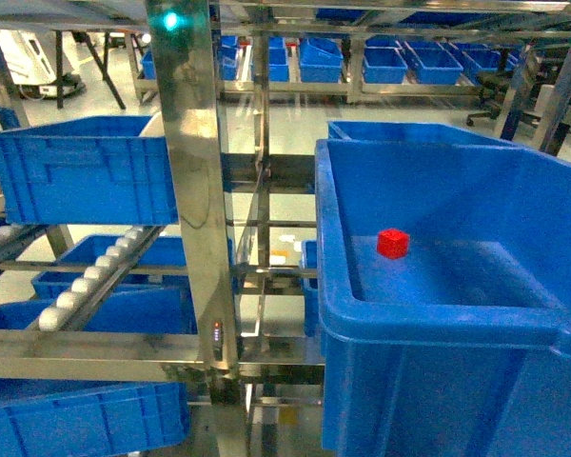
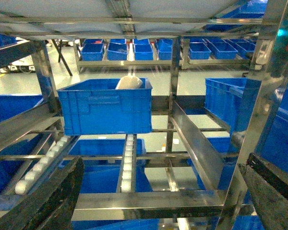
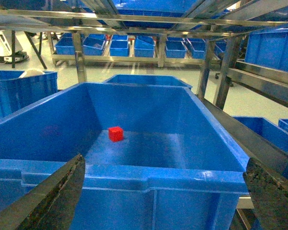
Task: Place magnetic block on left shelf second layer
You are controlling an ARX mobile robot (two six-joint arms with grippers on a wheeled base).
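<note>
The magnetic block [image 1: 393,243] is a small red cube lying on the floor of a big blue crate [image 1: 438,314] on the right. In the right wrist view the block [image 3: 115,133] sits towards the back left of that crate [image 3: 153,170]. My right gripper [image 3: 164,163] is open and empty, just outside the crate's near wall and well short of the block. My left gripper [image 2: 162,165] is open and empty too, facing the left shelf's steel front rail [image 2: 149,203]. Neither gripper shows in the head view.
A blue crate [image 1: 76,171] holding a white object [image 2: 128,83] stands on the left shelf's upper level. White roller tracks [image 1: 95,276] slope down below it, with more blue crates underneath. A steel upright [image 1: 195,190] divides the left and right bays. Distant racks hold several blue bins.
</note>
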